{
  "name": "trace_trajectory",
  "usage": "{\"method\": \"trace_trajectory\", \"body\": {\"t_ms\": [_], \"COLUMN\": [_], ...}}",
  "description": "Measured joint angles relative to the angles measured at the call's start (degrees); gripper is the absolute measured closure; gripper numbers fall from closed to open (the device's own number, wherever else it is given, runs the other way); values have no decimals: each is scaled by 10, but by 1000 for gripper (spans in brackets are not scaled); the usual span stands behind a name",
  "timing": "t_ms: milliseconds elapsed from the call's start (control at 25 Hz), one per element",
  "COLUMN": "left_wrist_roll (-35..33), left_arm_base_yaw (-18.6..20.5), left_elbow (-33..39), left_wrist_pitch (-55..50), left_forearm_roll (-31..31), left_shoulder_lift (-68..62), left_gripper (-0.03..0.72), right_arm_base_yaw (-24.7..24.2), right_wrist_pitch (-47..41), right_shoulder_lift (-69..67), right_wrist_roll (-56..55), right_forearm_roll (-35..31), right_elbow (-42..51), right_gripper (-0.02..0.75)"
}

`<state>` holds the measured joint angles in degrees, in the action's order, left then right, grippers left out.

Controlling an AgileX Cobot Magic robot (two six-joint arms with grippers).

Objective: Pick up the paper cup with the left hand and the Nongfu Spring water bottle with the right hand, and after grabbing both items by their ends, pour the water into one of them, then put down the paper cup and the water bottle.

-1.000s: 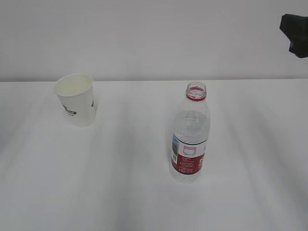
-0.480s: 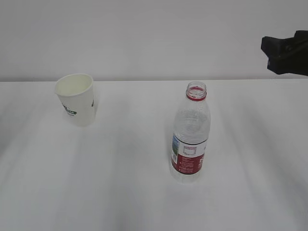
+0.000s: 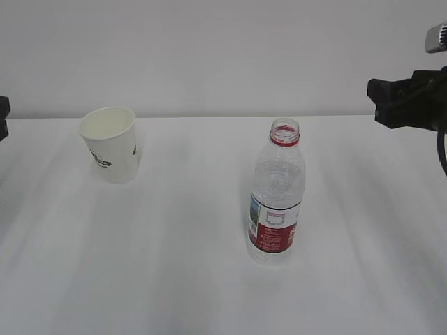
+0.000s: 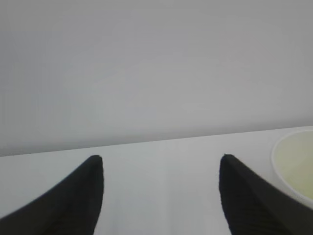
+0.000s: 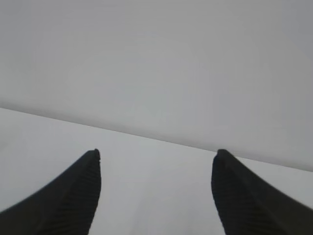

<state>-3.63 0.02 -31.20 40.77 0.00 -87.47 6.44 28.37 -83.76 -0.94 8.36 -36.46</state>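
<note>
**Operator:** Exterior view has the clear plastic Nongfu Spring water bottle (image 3: 276, 195), capless, red neck ring and red-and-white label, standing upright on the white table (image 3: 174, 265). Taking that bottle as my landmark, the small white tapered paper cup (image 3: 110, 143) with its dark green logo band stands upright well to its left and farther back.

**Observer:** Are the arms on anything?

**Operator:** No. My right hand (image 3: 408, 101) hangs above and right of the bottle, well apart from it. My left hand (image 3: 3, 118) barely shows, far left of the bottle, beyond the cup. Each wrist view shows two black fingers spread wide with nothing between them; the cup's rim sits just right of my left fingers (image 4: 244, 196).

**Observer:** So progress?

**Operator:** I judge it barely begun. Neither item is grasped; both pickups, the pour and the setting down all remain. I can't make out water in the bottle.
</note>
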Motion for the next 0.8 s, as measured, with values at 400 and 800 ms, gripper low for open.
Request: {"method": "trace_trajectory", "body": {"t_ms": [400,800], "left_wrist_roll": [0,29], "left_arm_base_yaw": [0,0], "left_elbow": [111,234], "left_wrist_pitch": [127,243], "left_forearm_roll": [0,41], "left_shoulder_lift": [-16,-16], "left_gripper": [150,150], "right_arm_base_yaw": [0,0], "right_wrist_pitch": [125,232], "right_shoulder_lift": [-22,-22], "right_wrist_roll": [1,1], "right_forearm_roll": [-1,1], "right_elbow": [94,207], "right_gripper": [203,204]}}
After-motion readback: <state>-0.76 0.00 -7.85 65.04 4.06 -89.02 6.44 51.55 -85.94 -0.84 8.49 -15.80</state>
